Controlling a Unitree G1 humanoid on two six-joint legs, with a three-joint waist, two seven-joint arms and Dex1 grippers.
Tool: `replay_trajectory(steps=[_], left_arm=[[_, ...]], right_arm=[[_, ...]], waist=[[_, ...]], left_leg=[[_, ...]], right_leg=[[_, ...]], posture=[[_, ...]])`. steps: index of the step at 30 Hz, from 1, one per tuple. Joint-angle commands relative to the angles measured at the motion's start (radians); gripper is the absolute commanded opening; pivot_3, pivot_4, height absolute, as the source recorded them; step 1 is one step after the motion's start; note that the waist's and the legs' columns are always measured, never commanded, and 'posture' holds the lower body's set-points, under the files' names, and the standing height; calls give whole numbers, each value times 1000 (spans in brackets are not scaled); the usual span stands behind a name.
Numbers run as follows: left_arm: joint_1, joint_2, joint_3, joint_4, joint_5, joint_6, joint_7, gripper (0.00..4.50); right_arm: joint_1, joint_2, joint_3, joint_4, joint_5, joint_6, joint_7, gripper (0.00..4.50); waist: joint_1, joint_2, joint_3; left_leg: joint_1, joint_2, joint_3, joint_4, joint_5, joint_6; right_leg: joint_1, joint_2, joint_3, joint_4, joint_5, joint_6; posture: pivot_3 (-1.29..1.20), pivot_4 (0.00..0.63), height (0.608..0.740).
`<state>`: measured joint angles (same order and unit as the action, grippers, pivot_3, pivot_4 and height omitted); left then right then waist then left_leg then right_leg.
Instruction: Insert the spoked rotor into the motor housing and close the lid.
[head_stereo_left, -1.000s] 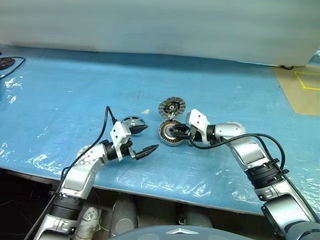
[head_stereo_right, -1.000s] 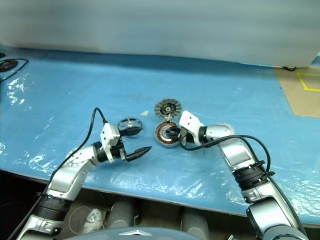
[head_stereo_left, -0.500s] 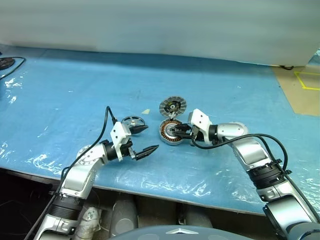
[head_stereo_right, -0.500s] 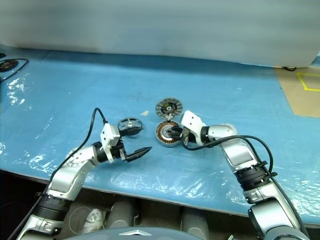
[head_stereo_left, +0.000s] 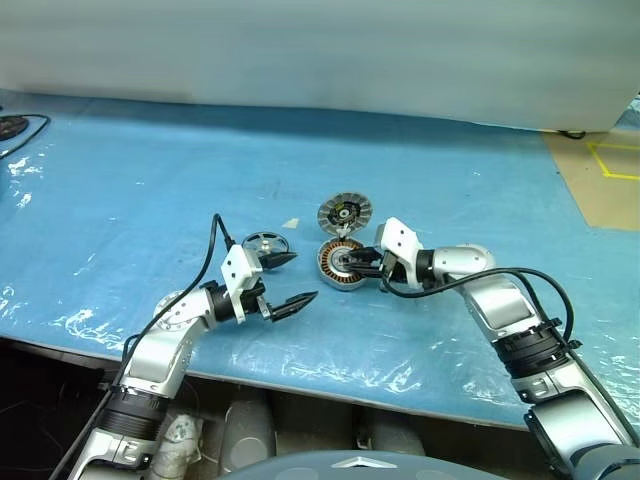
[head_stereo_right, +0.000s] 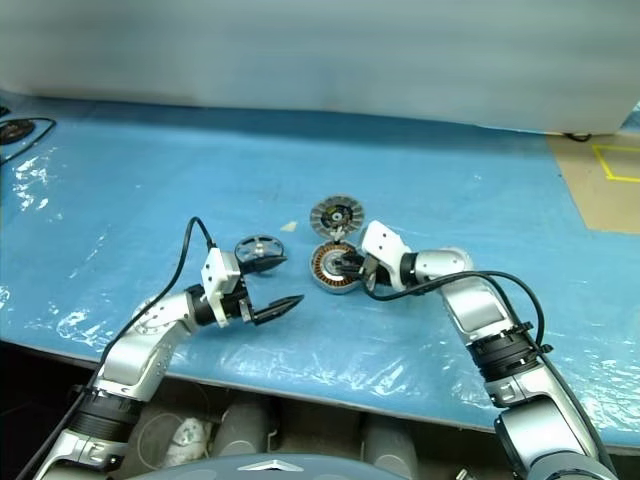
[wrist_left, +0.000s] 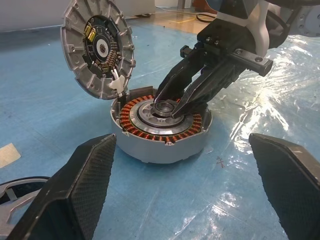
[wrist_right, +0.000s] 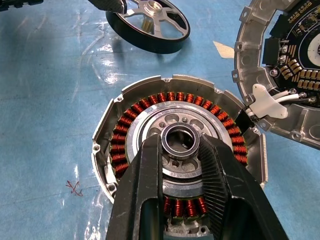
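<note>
Nothing has shifted since a second ago: both arms hold the same poses and the three parts lie where they did. Nearest the table's front edge, the left gripper (head_stereo_left: 290, 280) hovers with its two fingers spread wide and empty, one fingertip reaching toward the rotor (head_stereo_left: 263, 242), a dark spoked wheel lying flat on the blue table cover (head_stereo_left: 150, 180) just beyond it. To the right of the rotor, with a clear gap between them, sits the housing (head_stereo_left: 338, 264), open side up, its ring of copper windings exposed. The right gripper (wrist_right: 181, 150) comes in from the housing's right side, angled downward, its fingers drawn close and pinching the small metal ring at the housing's centre. Just behind the housing and touching its rim, the lid (head_stereo_left: 344, 213) leans tilted up with its inner face showing, joined to the housing by short wires. Open cover lies in front of the housing and wide to the left and behind, up to the pale wall (head_stereo_left: 320, 50); a brown floor patch (head_stereo_left: 605, 180) lies far right.
</note>
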<state>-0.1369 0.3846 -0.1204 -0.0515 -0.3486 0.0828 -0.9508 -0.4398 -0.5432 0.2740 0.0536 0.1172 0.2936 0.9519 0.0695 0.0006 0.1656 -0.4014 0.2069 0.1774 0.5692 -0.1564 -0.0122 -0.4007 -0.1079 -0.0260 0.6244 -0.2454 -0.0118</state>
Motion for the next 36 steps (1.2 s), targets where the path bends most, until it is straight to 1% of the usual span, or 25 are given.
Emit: replay_trajectory(steps=[1, 8, 26, 36], left_arm=[[3, -1, 0, -13, -1, -21, -5, 4500], [4, 0, -2, -12, 0, -22, -6, 4500], [2, -1, -3, -8, -2, -22, -8, 4500], [4, -1, -6, -9, 0, -21, -8, 4500]], right_arm=[[-2, 6, -10, 7, -18, 6, -23, 668], [0, 8, -8, 7, -21, 4, -26, 668], [-8, -33, -28, 24, -23, -5, -26, 668], [-8, -22, -19, 23, -18, -4, -27, 668]], waist=[[0, 0, 0], [0, 0, 0], [1, 0, 0], [1, 0, 0]], left_leg=[[0, 0, 0, 0, 0, 0], [0, 0, 0, 0, 0, 0], [0, 0, 0, -1, 0, 0], [0, 0, 0, -1, 0, 0]], right_leg=[[0, 0, 0, 0, 0, 0], [0, 0, 0, 0, 0, 0], [0, 0, 0, -1, 0, 0], [0, 0, 0, -1, 0, 0]], posture=[[0, 150, 740], [0, 150, 740], [0, 150, 740], [0, 150, 740]])
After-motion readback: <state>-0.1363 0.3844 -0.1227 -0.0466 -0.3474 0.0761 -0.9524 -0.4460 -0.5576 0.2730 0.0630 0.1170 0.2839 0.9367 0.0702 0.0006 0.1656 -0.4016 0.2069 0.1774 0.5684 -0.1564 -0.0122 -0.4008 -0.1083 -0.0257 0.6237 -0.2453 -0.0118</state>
